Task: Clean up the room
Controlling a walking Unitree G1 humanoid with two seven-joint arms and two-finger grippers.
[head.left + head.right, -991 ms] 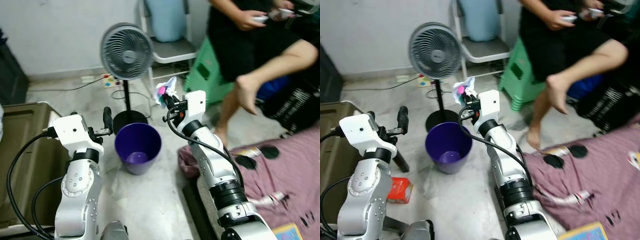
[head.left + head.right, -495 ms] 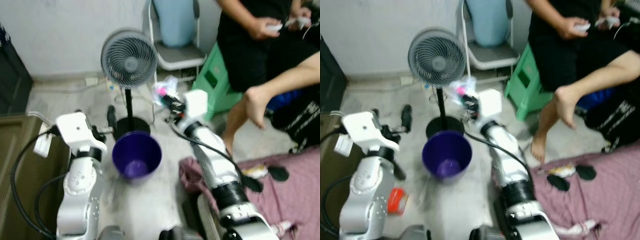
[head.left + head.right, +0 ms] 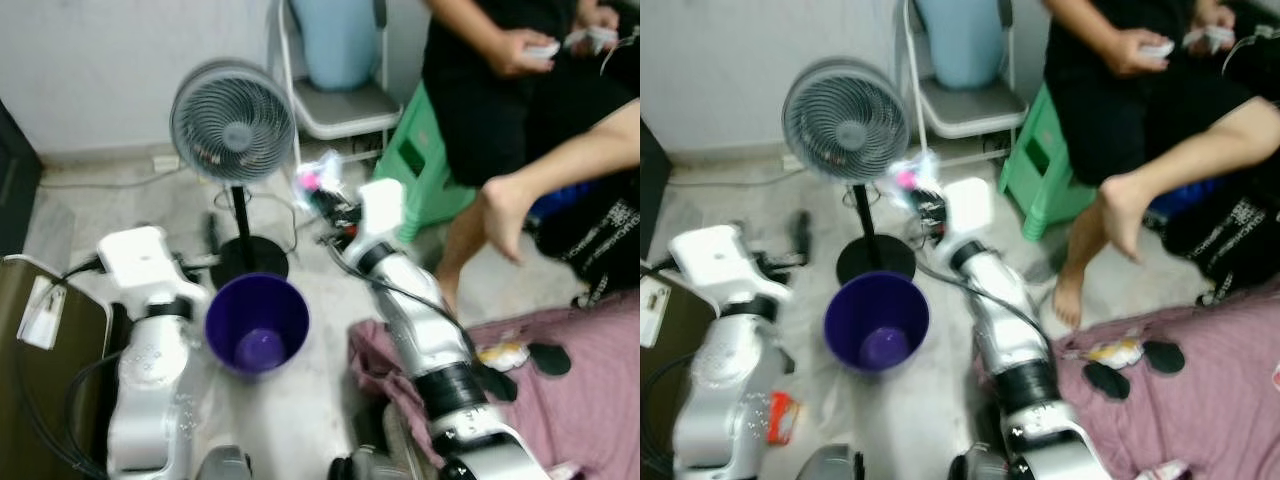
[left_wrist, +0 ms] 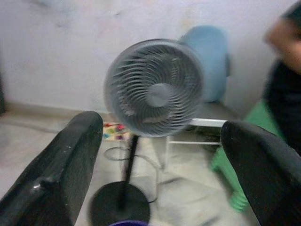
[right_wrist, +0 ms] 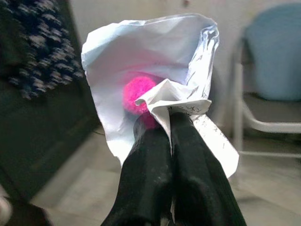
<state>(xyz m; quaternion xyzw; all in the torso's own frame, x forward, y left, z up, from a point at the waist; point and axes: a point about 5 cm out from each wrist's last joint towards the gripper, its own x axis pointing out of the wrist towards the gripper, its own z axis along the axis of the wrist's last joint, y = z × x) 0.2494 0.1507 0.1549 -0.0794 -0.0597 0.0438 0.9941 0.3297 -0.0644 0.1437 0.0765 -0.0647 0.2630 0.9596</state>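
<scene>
My right gripper is shut on a crumpled white paper wrapper with a pink blob inside, also seen as the wrapper held up to the right of the fan's pole. A purple bin stands on the floor below and to the left of it, with nothing lying inside. My left gripper is open and holds nothing, and its fingers hover just left of the bin's rim.
A grey standing fan on a black round base stands behind the bin. A folding chair, a green stool and a seated person are at the back right. A maroon cloth with scattered litter lies right, an olive box left.
The camera has shifted, so the whole scene slid. My right gripper still carries the wrapper. The left gripper stays open beside the bin.
</scene>
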